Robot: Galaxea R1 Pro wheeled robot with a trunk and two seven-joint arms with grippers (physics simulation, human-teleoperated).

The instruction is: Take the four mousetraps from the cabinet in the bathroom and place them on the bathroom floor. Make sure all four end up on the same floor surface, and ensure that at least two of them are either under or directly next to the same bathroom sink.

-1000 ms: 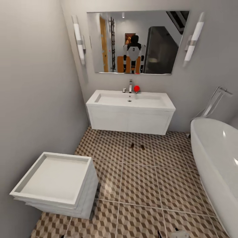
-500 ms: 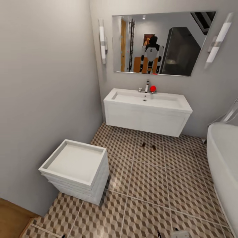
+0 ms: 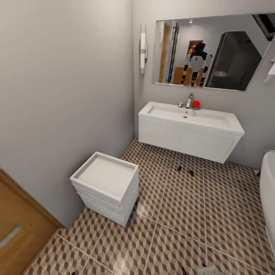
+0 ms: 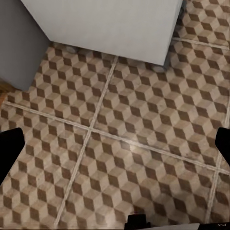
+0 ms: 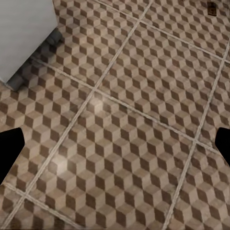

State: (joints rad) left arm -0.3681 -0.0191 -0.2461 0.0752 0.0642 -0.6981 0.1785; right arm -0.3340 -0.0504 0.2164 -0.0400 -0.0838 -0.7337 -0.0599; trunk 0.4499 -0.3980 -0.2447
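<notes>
Two tiny dark mousetraps [image 3: 179, 168] [image 3: 191, 173] lie on the cube-patterned bathroom floor [image 3: 179, 225], just in front of the white wall-hung sink [image 3: 191, 128] and a short gap apart. One mousetrap [image 5: 212, 7] also shows far off in the right wrist view. My left gripper [image 4: 115, 143] hangs open over bare tiles [image 4: 129, 143], its black fingertips [image 4: 9, 143] spread wide. My right gripper [image 5: 115, 143] is open the same way over the floor [image 5: 124, 124], holding nothing. An orange-brown wooden panel [image 3: 19, 225] with a slim pale inlaid strip is at the lower left; I cannot tell whether it is the cabinet.
A low white boxy unit [image 3: 107, 187] stands against the grey left wall [image 3: 57, 95]; its base [image 4: 105, 24] is close to my left gripper. A bathtub rim [image 3: 268, 198] is at the right edge. A mirror [image 3: 214, 57] hangs over the sink, with a red ball [image 3: 196, 104] by the faucet.
The camera has swung left, so the sink, white unit and mousetraps have slid right in the picture. The bathtub has nearly left the view and the wooden panel has come in.
</notes>
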